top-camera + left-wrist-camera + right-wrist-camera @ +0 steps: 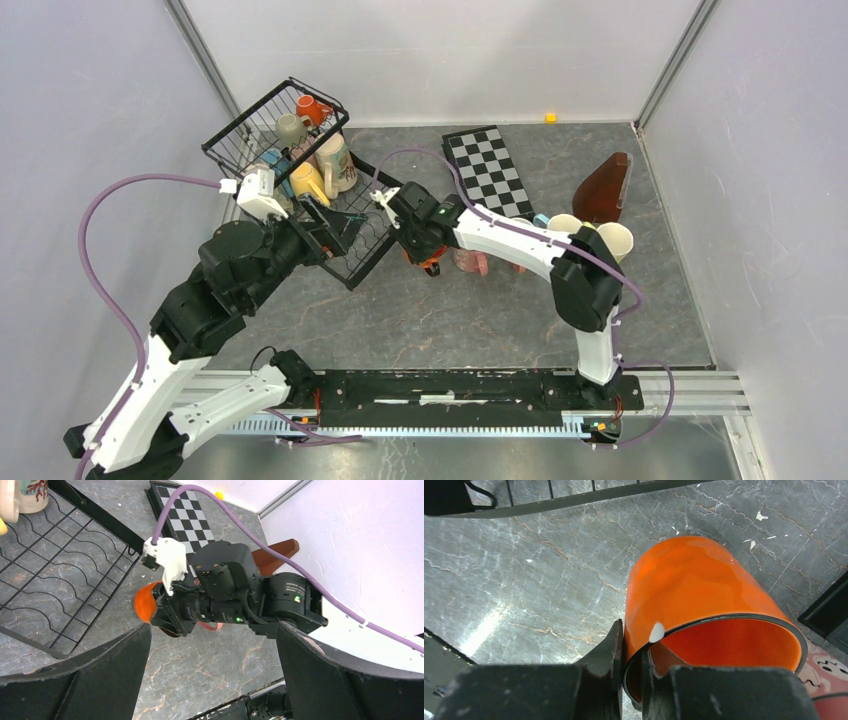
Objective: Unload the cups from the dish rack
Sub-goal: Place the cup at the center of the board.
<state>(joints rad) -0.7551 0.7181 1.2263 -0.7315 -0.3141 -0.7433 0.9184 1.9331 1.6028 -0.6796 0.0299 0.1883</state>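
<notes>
About seven cups (337,163) are sitting in the single dish rack (245,116) at left, the left gripper (340,228) hanging spread wide over its tray. Beside it, the right gripper (631,650) is pinching one orange cup (694,590) by its wall. At least four mugs (615,240) are standing at right.

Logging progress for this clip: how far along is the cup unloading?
Done: several cups, including cream cups and a pink cup, sit on the table right of the dish rack. In hand: the right gripper pinches an orange cup by its wall. Remaining: about seven, like the yellow cup, in the rack; left gripper open, empty.
</notes>
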